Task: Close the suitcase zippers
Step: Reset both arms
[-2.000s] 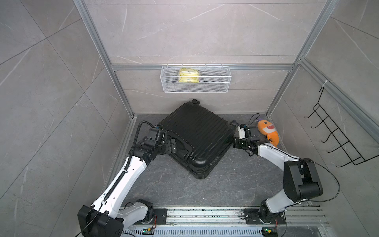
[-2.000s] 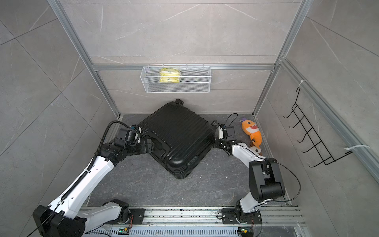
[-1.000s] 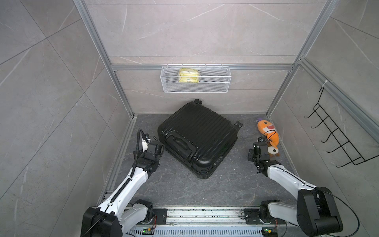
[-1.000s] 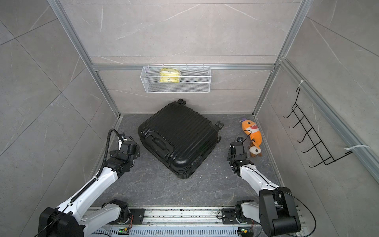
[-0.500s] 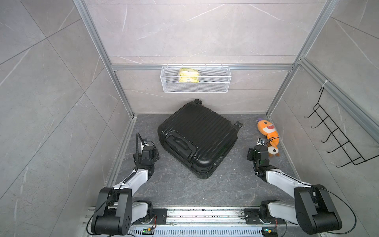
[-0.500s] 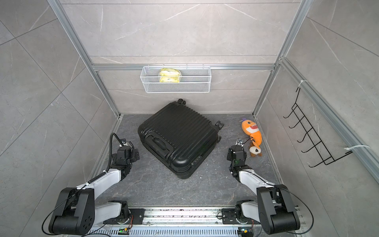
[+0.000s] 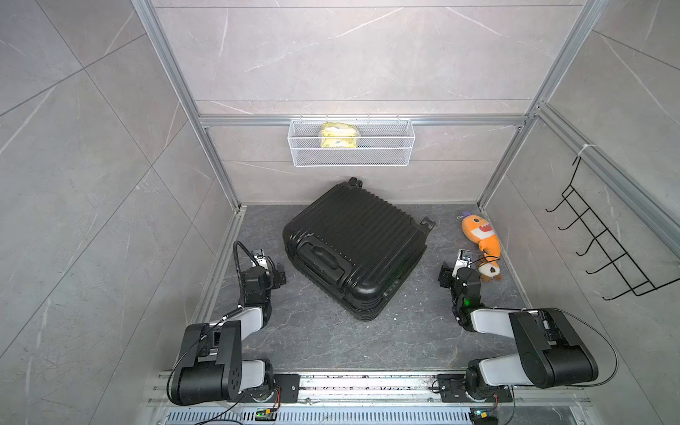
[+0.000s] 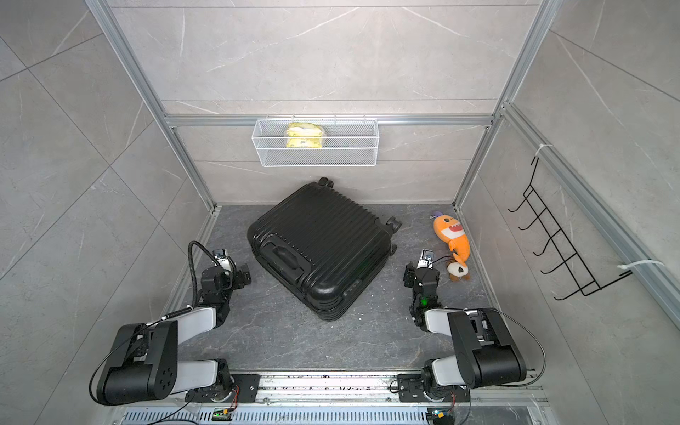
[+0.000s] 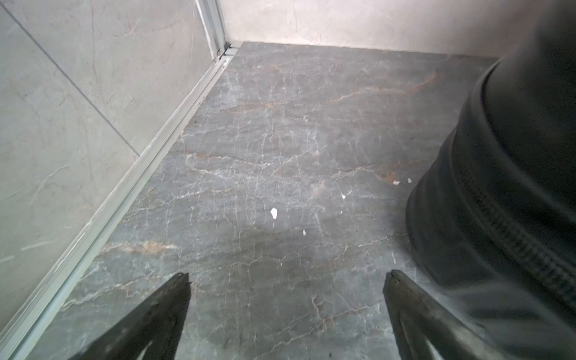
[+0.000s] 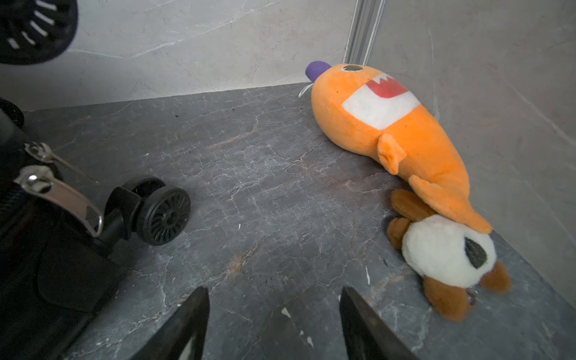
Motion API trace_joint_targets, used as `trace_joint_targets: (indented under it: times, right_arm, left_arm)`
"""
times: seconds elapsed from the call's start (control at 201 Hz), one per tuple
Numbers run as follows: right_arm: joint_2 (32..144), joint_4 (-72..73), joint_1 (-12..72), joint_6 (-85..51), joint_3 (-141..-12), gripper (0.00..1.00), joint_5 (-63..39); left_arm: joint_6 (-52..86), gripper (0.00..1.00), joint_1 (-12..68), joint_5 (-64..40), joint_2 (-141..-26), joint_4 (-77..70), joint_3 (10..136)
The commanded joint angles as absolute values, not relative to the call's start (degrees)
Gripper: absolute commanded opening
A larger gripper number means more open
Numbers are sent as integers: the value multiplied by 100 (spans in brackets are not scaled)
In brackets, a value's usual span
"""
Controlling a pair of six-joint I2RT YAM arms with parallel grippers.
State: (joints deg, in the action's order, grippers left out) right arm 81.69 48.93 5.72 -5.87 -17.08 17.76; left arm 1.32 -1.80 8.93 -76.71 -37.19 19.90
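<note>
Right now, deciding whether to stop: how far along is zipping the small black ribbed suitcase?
Done, apparently: the glossy black ribbed suitcase lies shut, two silver zipper pulls close together near a black caster wheel, visible zipper track meshed. In hand: nothing; left gripper and right gripper are open over the grey floor, clear of the case. Left: possibly nothing; the far seam is hidden.

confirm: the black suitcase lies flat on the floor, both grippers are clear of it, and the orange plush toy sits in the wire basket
No: the orange plush toy lies on the floor, not in the wire basket, which holds a yellow packet; both top views show it. The suitcase lies flat, left gripper and right gripper clear of it.
</note>
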Motion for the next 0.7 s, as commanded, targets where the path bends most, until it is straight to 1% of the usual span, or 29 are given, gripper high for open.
trace_joint_targets:
  times: [0.0, 0.164, 0.239, 0.289, 0.309, 0.324, 0.339, 0.349, 0.389, 0.433, 0.488, 0.553, 0.692]
  right_arm:
    - [8195, 5413, 512, -505, -1652, 72, 1549]
    - [8304, 5428, 475, -436, -1712, 75, 1272]
    - [8457, 5473, 475, -396, -1696, 76, 1181]
    - [8846, 6249, 483, -273, -1609, 83, 1129]
    - [8864, 6244, 500, -265, -1605, 86, 1097]
    - [8790, 6065, 501, -292, -1627, 90, 1095]
    - [8710, 5852, 501, -301, -1660, 98, 1121]
    - [8677, 5759, 503, -310, -1678, 99, 1144]
    - [8665, 5685, 504, -318, -1706, 100, 1168]
    - [8807, 6031, 529, -279, -1680, 99, 1220]
    - [8716, 5747, 527, -291, -1724, 100, 1209]
    - [8786, 5922, 543, -271, -1714, 99, 1218]
    - [8769, 5765, 545, -233, -1774, 100, 1112]
  left_arm:
    - [76, 99, -226, 519, -7892, -4377, 2023]
    - [-91, 100, -221, 216, -8663, -5337, 1892]
    - [-3, 100, -226, 343, -8557, -4828, 2041]
    - [22, 100, -232, 414, -8632, -4893, 2065]
    - [26, 100, -238, 411, -8611, -4831, 2080]
    - [38, 100, -243, 400, -8593, -4784, 2083]
    - [36, 100, -238, 402, -8588, -4794, 2072]
    - [31, 100, -237, 408, -8594, -4817, 2071]
    - [37, 100, -238, 417, -8612, -4871, 2065]
    - [35, 100, -242, 425, -8584, -4817, 2056]
    - [31, 100, -239, 418, -8603, -4860, 2064]
    - [34, 100, -238, 412, -8591, -4832, 2065]
    - [35, 100, -242, 416, -8596, -4834, 2065]
